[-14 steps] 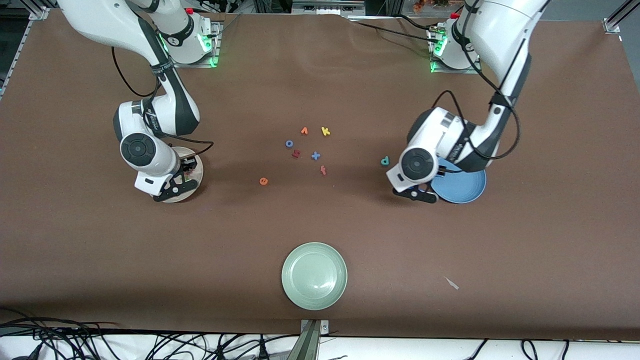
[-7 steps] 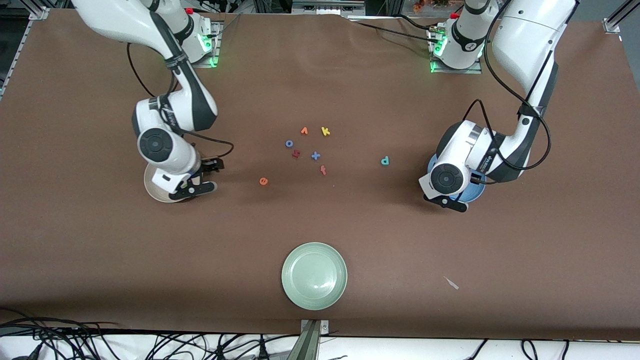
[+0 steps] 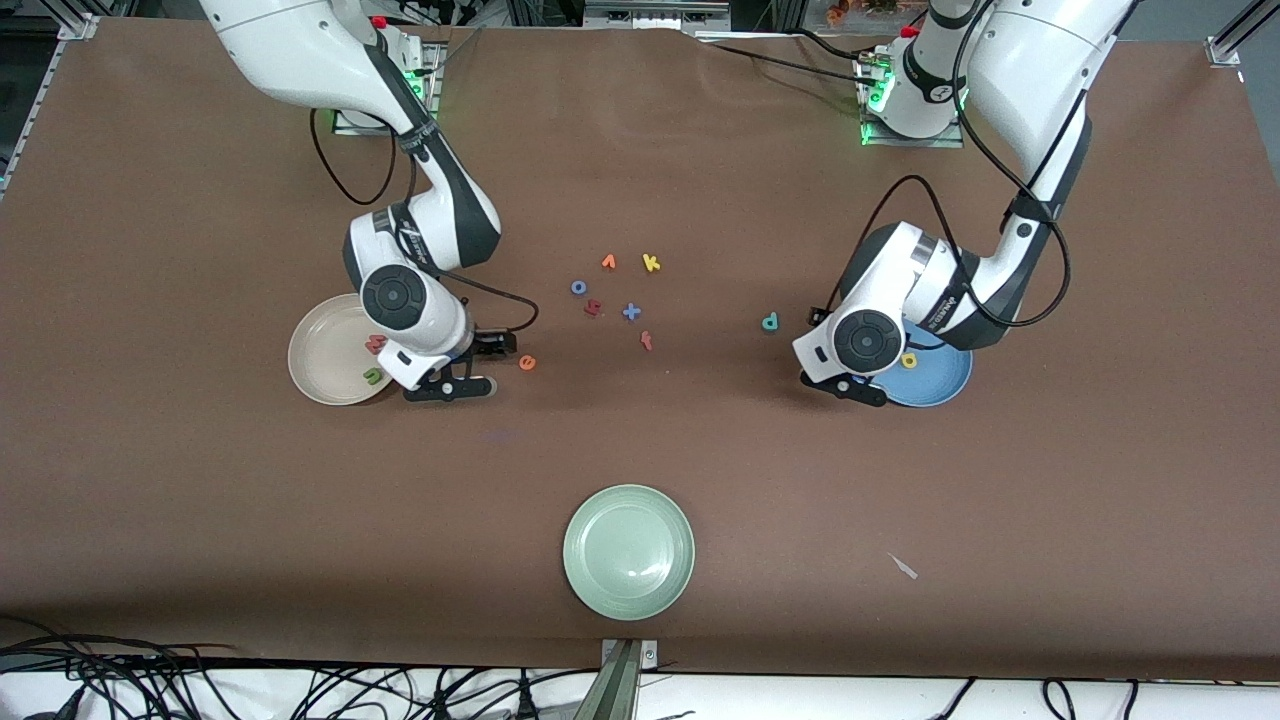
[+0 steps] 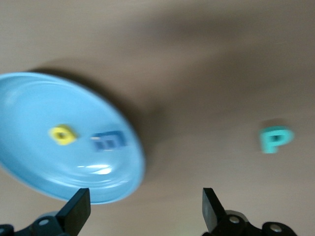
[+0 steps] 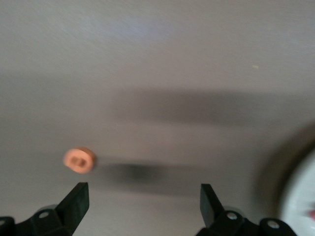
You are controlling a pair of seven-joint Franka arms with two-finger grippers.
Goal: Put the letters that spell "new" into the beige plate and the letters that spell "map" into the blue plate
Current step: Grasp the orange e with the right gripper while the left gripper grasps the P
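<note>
1. Clipping the orange e [image 3: 527, 363] is the main risk: the right gripper [image 3: 488, 365] hangs just beside it, jaws spread, nothing in them. The e lies on the table at 3 o'clock of the beige plate [image 3: 300, 350] in front view, and a fingertip landing on so light a piece would prob. flick it away
2. Teal p [image 3: 770, 322] sits on the table at 10 o'clock of the blue plate [image 3: 945, 385]. The left gripper [image 4: 143, 204] is over the plate's rim, jaws wide, empty; a thin letter may slip the pinch
3. Wrong pick poss.: spare letters [image 3: 615, 290] cluster at 1 o'clock of the e
4. Green n [image 3: 373, 376] & pink w [image 3: 375, 344] lie in beige; yellow a [image 3: 908, 360] & blue m [image 4: 108, 141] in blue
5. The m is hidden by the wrist in front view and blurred in the left wrist view; gripper heights are hard to judge
</note>
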